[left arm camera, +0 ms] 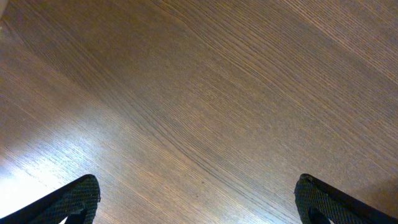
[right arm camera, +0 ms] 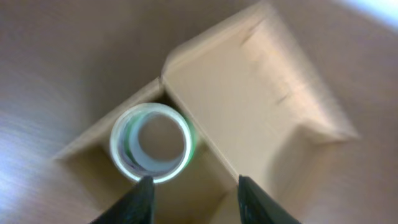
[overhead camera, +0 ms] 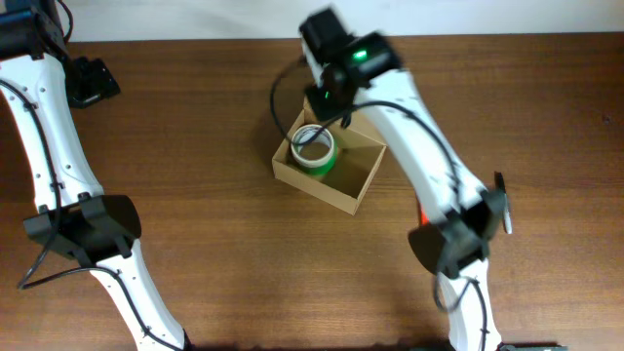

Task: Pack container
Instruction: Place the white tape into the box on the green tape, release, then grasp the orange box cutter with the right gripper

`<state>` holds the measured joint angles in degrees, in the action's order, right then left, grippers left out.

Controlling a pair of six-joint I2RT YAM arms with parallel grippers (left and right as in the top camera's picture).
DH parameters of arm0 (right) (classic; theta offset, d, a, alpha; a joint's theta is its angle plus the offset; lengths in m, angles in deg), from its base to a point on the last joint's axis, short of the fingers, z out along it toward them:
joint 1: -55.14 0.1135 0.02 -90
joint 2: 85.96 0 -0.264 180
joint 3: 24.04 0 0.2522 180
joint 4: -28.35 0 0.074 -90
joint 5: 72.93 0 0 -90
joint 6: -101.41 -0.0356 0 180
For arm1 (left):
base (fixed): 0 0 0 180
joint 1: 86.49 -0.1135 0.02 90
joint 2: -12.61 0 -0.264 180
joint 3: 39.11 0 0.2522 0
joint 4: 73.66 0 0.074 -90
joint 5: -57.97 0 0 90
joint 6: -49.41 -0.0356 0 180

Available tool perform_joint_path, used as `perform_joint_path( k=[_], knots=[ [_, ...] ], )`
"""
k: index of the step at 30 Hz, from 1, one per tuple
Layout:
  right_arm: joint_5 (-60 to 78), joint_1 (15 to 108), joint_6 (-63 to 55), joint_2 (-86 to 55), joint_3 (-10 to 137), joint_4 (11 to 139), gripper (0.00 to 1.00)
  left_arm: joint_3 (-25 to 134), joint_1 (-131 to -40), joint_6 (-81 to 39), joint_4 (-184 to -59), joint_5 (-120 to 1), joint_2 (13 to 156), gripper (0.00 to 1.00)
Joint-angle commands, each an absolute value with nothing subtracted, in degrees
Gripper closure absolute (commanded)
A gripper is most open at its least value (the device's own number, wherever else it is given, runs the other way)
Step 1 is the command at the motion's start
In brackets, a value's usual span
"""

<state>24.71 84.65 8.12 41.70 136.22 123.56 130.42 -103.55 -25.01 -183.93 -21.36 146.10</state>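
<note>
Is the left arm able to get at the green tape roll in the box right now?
Probably not: the right gripper hangs right over the tape roll in the box, blocking the way down.

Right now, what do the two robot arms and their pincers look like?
The left arm and right arm have white tube-like links with black joints and thin black cables looping alongside. A green light glows near the right wrist. The left gripper and right gripper each have two black fingers; the left's look finely textured.
</note>
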Motion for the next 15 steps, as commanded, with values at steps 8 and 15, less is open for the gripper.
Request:
perform_joint_path(
  k=[8,15],
  knots=[
    [41.8,72.8,2.8,29.1,154.9,139.4,0.4,130.2,-103.9,-25.7,-184.1,-21.8,145.1,0.0],
    [30.7,55.5,4.9,29.3,139.8,139.3,0.35,130.2,-103.9,-25.7,-184.1,-21.8,145.1,0.0]
  ],
)
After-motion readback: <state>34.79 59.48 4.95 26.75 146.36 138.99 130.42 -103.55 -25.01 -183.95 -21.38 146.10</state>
